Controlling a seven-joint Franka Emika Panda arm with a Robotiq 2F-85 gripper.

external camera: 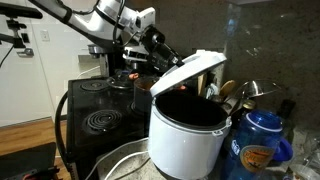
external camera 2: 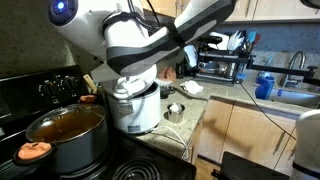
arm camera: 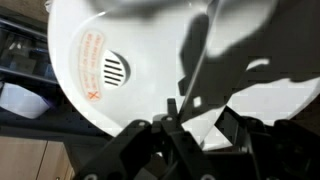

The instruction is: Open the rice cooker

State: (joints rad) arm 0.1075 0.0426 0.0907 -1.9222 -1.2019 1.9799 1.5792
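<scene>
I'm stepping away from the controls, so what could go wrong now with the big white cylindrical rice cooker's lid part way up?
The rounded white lid stands tilted, not fully back, with the gripper close to it; if contact slips, it may drop shut. Pushing harder could shove the white rice cooker into the blue bottle beside it. A steel pot of brown liquid sits close by in an exterior view; a wide swing might hit it.

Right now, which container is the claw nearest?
The white rice cooker, lid tilted up: the gripper is at that lid. The blue bottle beside it and the steel pot on the stove sit farther off.
</scene>
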